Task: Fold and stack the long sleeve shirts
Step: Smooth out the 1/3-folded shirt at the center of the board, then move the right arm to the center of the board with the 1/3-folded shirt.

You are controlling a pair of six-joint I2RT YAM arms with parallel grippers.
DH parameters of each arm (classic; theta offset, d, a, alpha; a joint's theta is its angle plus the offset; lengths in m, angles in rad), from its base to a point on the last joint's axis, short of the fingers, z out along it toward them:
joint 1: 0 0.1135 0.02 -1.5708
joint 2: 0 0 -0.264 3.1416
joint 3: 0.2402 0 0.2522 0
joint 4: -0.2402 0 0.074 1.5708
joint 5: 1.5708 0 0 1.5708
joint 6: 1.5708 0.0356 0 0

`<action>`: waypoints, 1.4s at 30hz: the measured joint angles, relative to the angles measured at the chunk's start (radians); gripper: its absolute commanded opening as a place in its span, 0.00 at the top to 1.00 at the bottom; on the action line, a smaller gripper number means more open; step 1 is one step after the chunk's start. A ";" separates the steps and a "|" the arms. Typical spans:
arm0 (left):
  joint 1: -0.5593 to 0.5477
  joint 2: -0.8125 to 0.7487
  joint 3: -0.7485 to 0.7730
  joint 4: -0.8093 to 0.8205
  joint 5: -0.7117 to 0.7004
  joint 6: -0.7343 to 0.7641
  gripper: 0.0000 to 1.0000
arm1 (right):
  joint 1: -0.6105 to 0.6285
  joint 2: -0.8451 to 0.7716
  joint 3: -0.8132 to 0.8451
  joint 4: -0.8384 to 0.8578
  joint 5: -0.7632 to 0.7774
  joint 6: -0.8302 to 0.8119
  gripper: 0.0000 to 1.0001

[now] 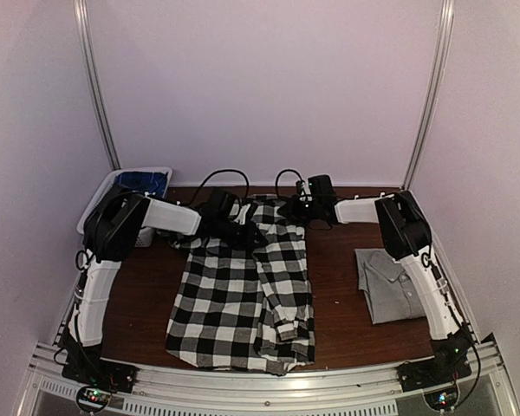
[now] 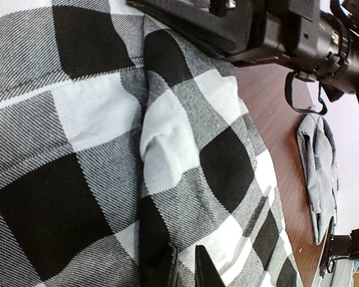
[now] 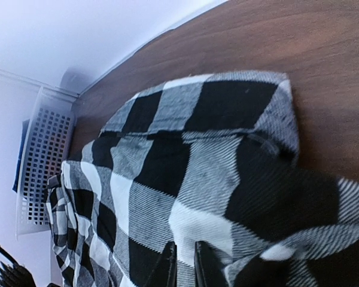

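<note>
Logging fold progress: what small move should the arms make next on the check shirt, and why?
Probably open the jaws and let go, to leave the folded-in sleeve lying on the shirt. Both arms' jaws look pinched on the far end of the check shirt. It lies full length, while the grey shirt is already folded at right.

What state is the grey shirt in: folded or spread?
Folded. The grey shirt is a compact rectangle, collar and placket up, no sleeves sticking out.
</note>
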 measured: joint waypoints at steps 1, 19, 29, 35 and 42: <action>0.000 0.000 0.000 -0.002 0.000 0.002 0.88 | -0.008 0.015 0.019 0.002 -0.003 0.016 0.86; 0.030 -0.001 0.140 -0.140 -0.027 0.066 0.87 | -0.060 0.071 0.156 -0.040 -0.095 0.098 0.55; 0.034 -0.068 0.163 -0.212 -0.037 0.091 0.87 | -0.062 -0.279 -0.113 -0.127 -0.037 -0.030 0.47; 0.034 -0.198 0.102 -0.234 -0.049 0.102 0.87 | -0.042 -0.467 -0.381 -0.135 0.025 -0.076 0.47; 0.035 -0.346 -0.013 -0.236 -0.067 0.107 0.87 | 0.026 -0.514 -0.579 -0.182 0.108 -0.113 0.46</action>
